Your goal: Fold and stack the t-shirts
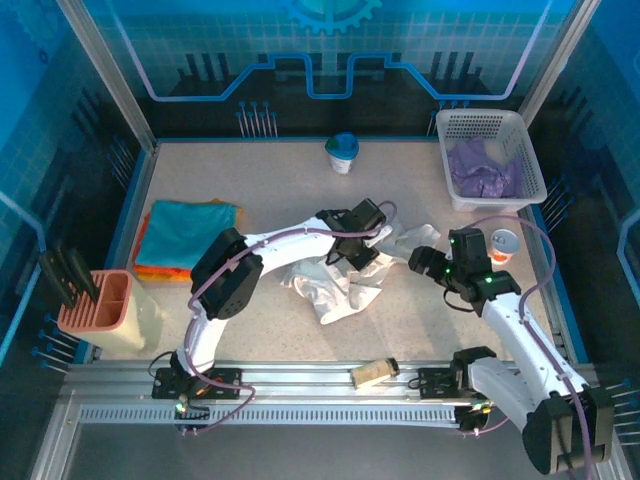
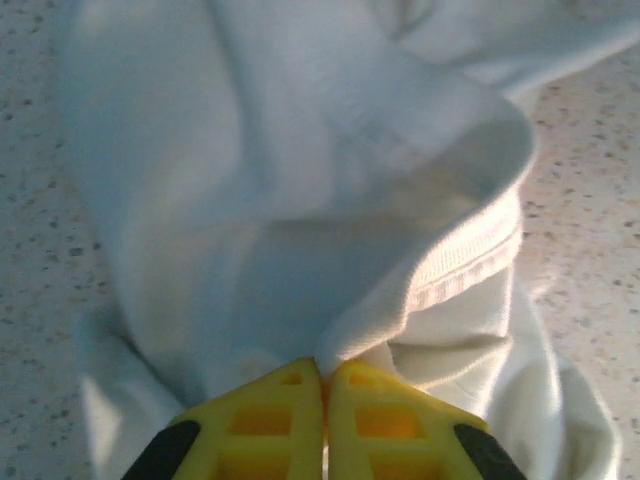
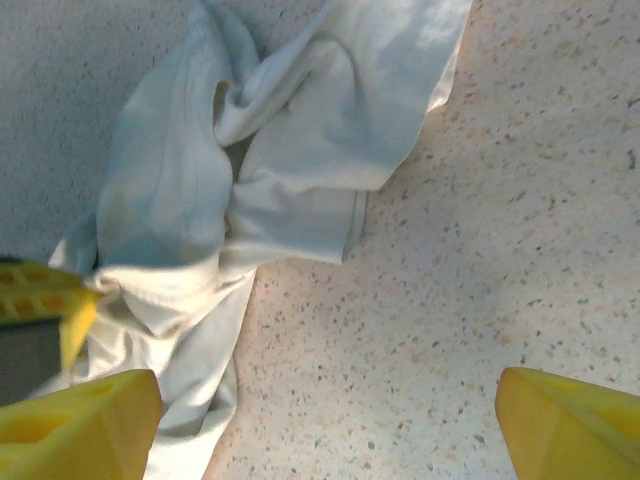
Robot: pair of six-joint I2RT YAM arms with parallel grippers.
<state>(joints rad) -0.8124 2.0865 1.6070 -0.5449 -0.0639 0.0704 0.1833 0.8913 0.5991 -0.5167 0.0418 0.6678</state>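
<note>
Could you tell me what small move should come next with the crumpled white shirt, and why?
Probably close the open right gripper on a free edge of the white t-shirt: the left gripper pinches it, yet it lies crumpled.

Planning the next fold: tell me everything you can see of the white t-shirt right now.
The white t-shirt is soft, plain cloth, crumpled in an unfolded heap in the middle of the table, with a ribbed hem showing. The left gripper is shut on a fold of it. The right gripper, open, hovers at its edge.
</note>
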